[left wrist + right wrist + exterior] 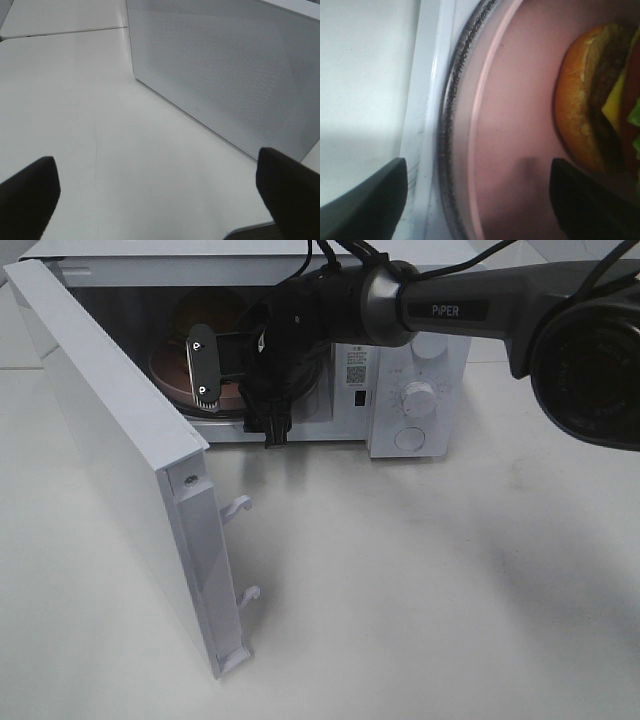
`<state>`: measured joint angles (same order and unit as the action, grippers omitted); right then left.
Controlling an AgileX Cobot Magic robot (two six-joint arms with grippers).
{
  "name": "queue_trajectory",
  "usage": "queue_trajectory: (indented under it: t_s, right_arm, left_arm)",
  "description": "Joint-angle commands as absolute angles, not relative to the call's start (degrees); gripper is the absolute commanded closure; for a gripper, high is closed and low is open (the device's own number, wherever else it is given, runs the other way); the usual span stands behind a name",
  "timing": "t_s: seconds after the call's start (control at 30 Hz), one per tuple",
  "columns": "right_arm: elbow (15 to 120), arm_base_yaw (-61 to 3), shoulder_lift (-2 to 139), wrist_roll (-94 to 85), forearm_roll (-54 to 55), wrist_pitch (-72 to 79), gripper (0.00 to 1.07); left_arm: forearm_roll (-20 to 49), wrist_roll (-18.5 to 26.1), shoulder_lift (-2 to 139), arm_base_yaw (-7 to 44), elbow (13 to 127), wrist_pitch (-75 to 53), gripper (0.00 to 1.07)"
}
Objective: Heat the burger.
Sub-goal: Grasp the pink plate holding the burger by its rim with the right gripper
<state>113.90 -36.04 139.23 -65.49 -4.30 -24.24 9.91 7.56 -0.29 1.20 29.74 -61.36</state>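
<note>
Two claws, both spread wide, neither gripping anything. Right claw (477,200) reaches into the microwave (415,390) through the open door (120,440); its fingers (365,200) straddle the rim of the pink plate (515,100), one outside over the glass turntable edge, one over the plate. The burger (600,100) sits on that plate inside the oven, just beyond the fingers, untouched. Left claw (160,195) hangs over the bare desk (75,100) beside the door's outer face.

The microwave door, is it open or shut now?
Open. The microwave door is swung wide, and the burger on its pink plate shows inside.
</note>
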Motion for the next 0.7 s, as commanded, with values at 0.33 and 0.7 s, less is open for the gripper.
queue_trajectory:
  t_s: [0.33, 0.7]
  right_arm:
    - [114.9, -36.0, 139.7, -65.4, -3.6, -24.8, 0.98]
    - [114.9, -36.2, 137.4, -67.8, -0.5, -26.5, 1.07]
  left_arm:
    - [10.5, 7.1, -1.3, 1.0, 29.6, -61.2, 0.07]
    - [10.5, 7.1, -1.3, 1.0, 29.6, -61.2, 0.07]
